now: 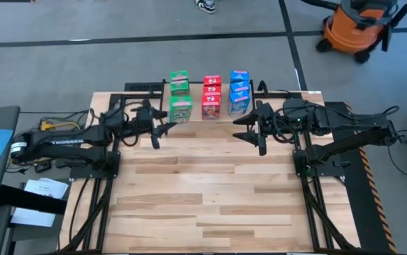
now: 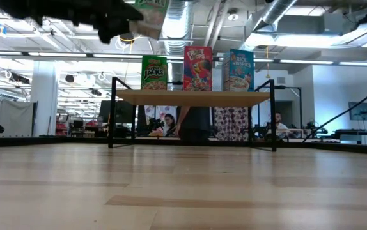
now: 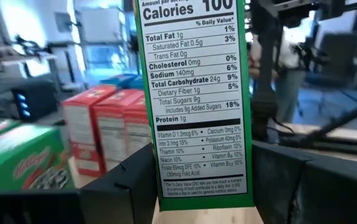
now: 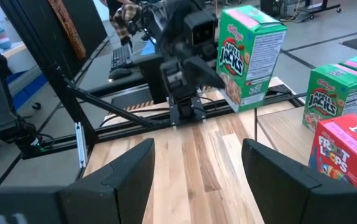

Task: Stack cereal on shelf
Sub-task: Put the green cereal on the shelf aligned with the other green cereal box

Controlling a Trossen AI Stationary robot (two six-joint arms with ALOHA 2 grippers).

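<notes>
The shelf [image 2: 196, 96] stands at the table's far middle. On its top stand a row of green boxes [image 1: 179, 83], a row of red boxes [image 1: 212, 94] and a row of blue boxes [image 1: 238, 91], all upright. My left gripper [image 1: 166, 126] is shut on one more green cereal box [image 1: 181, 109], held in the air in front of the green row; this box also shows in the right wrist view [image 4: 253, 56]. My right gripper [image 1: 249, 132] is open and empty, right of the shelf's front, with nothing between its fingers [image 4: 272, 168]. My left gripper pinches the green box between its two fingers at the lower end of the nutrition side panel [image 3: 194, 186], one finger [image 3: 125, 186] on each broad face. The fingers come about level from the table's left. The box stands roughly upright, lifted clear above the shelf and table.
The wooden tabletop [image 1: 210, 191] is bare in front of the shelf. Black frame rails [image 1: 310, 198] run along both table sides. An orange vacuum [image 1: 356, 25] and a person's shoes [image 1: 205, 6] are on the floor beyond; people sit in the room behind [image 2: 276, 121].
</notes>
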